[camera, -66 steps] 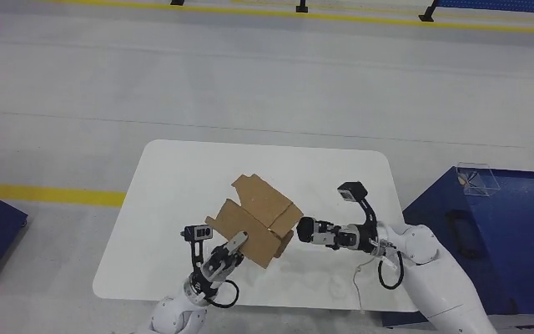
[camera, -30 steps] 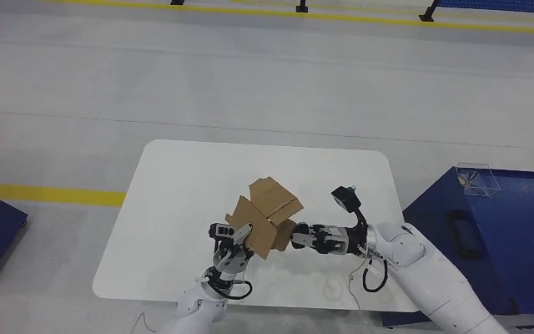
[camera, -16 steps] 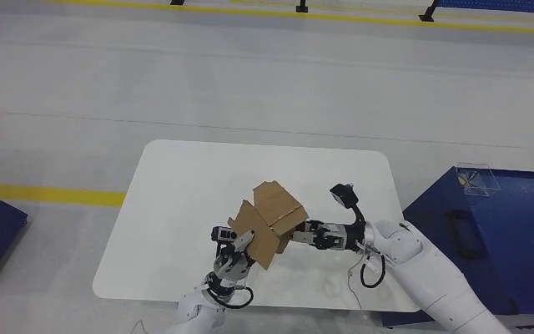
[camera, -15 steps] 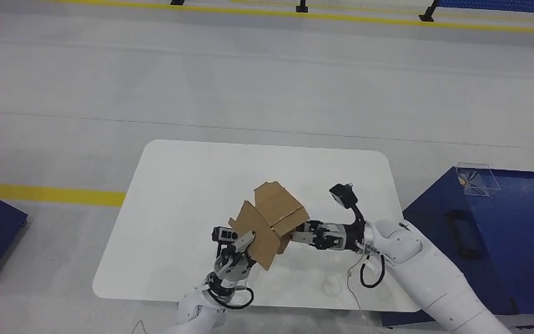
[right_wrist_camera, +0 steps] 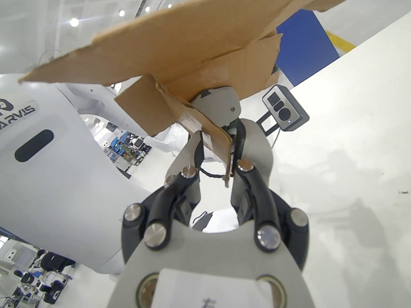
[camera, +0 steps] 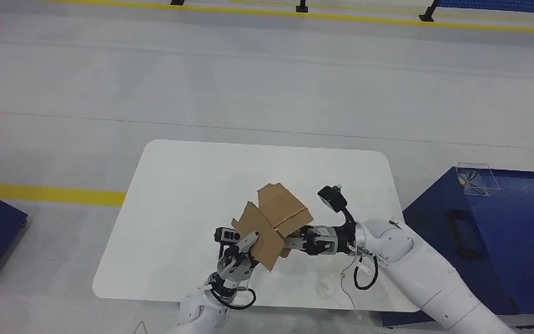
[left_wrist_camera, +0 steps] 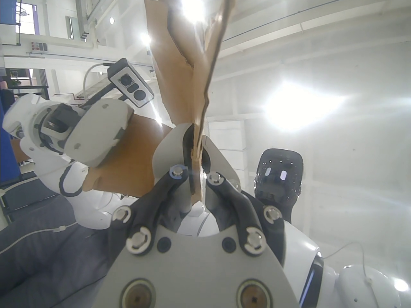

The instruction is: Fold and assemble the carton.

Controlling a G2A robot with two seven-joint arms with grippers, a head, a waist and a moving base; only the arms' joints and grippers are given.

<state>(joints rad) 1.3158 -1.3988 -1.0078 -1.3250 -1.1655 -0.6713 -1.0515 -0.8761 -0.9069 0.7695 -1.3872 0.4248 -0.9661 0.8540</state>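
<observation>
The brown cardboard carton (camera: 274,219), partly unfolded with loose flaps, hangs tilted above the front middle of the white table (camera: 167,192). My left gripper (camera: 244,248) is under its near-left side and is shut on a flap edge, with both fingers pinching the cardboard (left_wrist_camera: 179,75) at the gripper (left_wrist_camera: 196,144). My right gripper (camera: 292,244) comes in from the right at the carton's lower edge. In the right wrist view a folded flap of the carton (right_wrist_camera: 192,43) sits between the gripper's (right_wrist_camera: 218,145) fingers, whose tips are in view on either side of it.
A blue cabinet (camera: 476,221) stands right of the table, with a small clear box (camera: 477,177) on top. The table's far half and left side are bare. A thin cable (camera: 357,280) trails from the right arm near the table's front edge.
The right gripper has closed in from the right onto the carton's lower flap. The left arm and carton have shifted right, and the carton has tilted more upright.
</observation>
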